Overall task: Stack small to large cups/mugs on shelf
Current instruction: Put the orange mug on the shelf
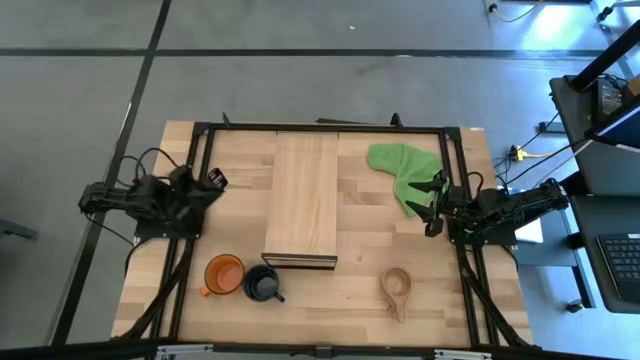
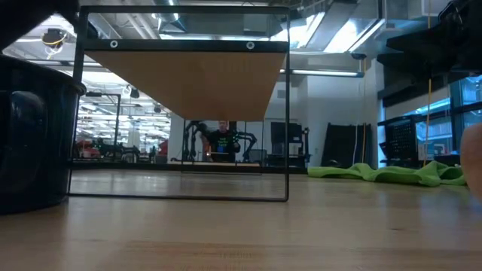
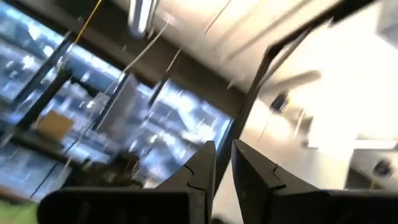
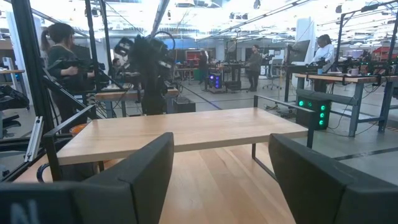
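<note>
The shelf (image 1: 303, 198), a pale wooden board on a thin dark frame, stands mid-table; it also shows in the low view (image 2: 188, 75) and the right wrist view (image 4: 186, 127). The orange mug (image 1: 223, 274) and the dark mug (image 1: 262, 283) stand side by side on the table near the shelf's near end. The shallow wooden cup (image 1: 397, 287) rests on the table at the near right. My left gripper (image 1: 215, 180) is at the table's left edge, shut and empty, tipped upward (image 3: 224, 171). My right gripper (image 1: 432, 205) is at the right edge, open and empty, facing the shelf (image 4: 221, 180).
A green cloth (image 1: 402, 168) lies crumpled at the far right, just beyond my right gripper. A black frame (image 1: 200, 130) runs around the table's edges. People stand in the room beyond the table (image 4: 62, 56).
</note>
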